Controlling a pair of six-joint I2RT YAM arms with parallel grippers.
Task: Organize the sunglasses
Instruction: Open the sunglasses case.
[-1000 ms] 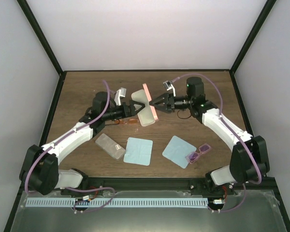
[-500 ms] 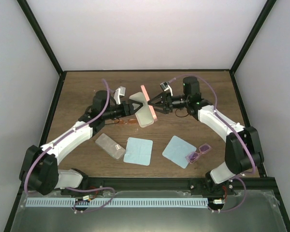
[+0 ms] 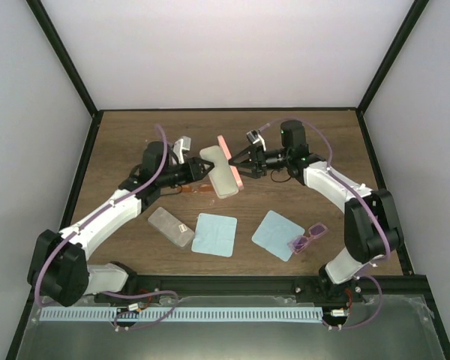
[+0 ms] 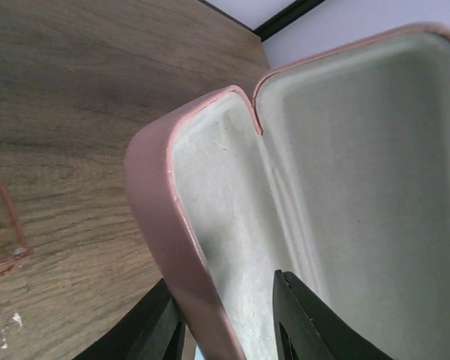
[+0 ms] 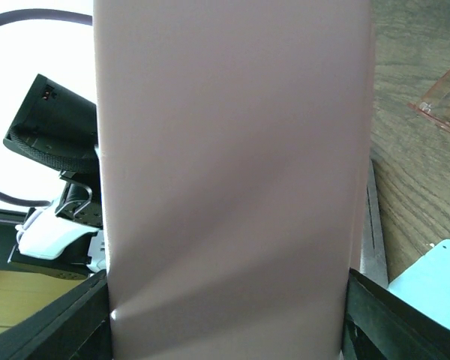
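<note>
An open pink case (image 3: 223,174) is held above mid-table, its beige lining showing. My right gripper (image 3: 240,166) is shut across the width of its raised lid (image 5: 229,172), one finger on each side. My left gripper (image 3: 204,170) straddles the case's near wall (image 4: 161,225): one finger lies outside against the pink shell, and the other finger (image 4: 307,322) is inside over the lining with a gap left. The orange sunglasses (image 3: 196,188) lie just beneath the left gripper. The purple-pink sunglasses (image 3: 308,238) rest at the right, beside a cloth.
A grey case (image 3: 171,226) lies closed at front left. Two light blue cloths (image 3: 214,234) (image 3: 277,234) lie flat in front of the pink case. Black frame posts and white walls bound the table.
My left gripper's jaws have narrowed from wide open round the case's wall. The right gripper and the lid have shifted slightly left and toward the front.
</note>
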